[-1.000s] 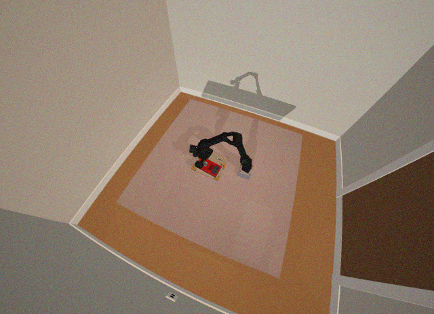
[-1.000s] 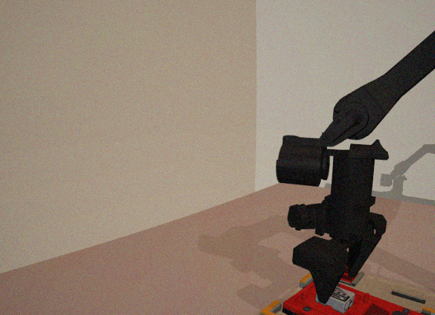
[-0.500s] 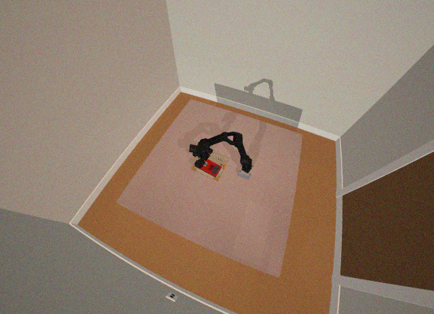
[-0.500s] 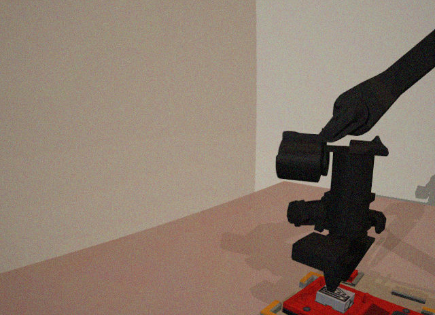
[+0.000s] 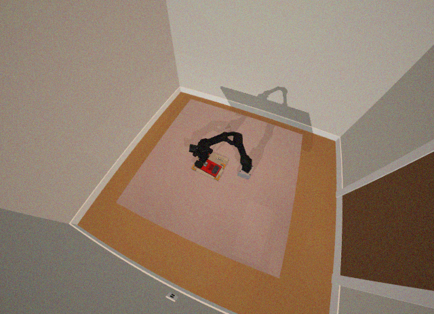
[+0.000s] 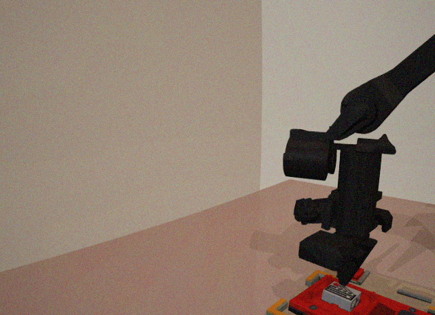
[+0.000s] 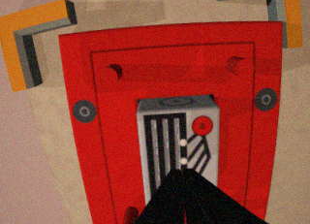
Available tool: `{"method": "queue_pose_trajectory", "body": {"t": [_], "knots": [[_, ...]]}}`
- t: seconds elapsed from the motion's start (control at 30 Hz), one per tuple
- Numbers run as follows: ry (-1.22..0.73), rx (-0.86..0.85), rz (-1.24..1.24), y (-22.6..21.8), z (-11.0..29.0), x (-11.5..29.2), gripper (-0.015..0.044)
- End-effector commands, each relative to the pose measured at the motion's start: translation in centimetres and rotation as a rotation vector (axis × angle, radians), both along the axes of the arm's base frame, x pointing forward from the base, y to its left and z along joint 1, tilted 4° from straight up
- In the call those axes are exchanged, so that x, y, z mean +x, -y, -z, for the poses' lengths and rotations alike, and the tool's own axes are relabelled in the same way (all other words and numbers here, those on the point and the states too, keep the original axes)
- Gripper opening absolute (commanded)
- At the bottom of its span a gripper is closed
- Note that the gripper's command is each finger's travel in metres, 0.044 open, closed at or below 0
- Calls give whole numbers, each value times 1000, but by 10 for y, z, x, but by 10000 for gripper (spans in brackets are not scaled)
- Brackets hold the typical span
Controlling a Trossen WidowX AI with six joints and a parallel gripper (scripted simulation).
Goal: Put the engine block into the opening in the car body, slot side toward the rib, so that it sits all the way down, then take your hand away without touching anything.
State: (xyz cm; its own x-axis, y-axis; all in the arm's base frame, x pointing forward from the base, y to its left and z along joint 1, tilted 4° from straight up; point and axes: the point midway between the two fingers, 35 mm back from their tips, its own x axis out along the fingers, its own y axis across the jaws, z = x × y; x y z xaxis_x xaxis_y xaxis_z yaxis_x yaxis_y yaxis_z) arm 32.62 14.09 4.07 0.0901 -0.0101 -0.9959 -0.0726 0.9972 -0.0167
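While claw (image 7: 184, 176) clenched, empty, tip over engine block (image 7: 177, 141) in car body (image 7: 97, 141); no writing legible.

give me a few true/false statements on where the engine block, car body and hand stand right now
1. The engine block sits in the opening of the red car body. True.
2. The hand is wide open around the block. False: its fingers are shut together, holding nothing.
3. The closed fingertips are over the block's top. True.
4. Orange corner brackets lie outside the car body. True.
5. The block lies on the floor beside the body. False: it is inside the opening.
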Motion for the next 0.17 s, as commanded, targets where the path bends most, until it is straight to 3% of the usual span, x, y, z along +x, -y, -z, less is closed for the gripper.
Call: {"method": "queue_pose_trajectory", "body": {"t": [0.0,0.13], "knots": [[1,-4,0,1,0,0,0],[1,-4,0,1,0,0,0]]}}
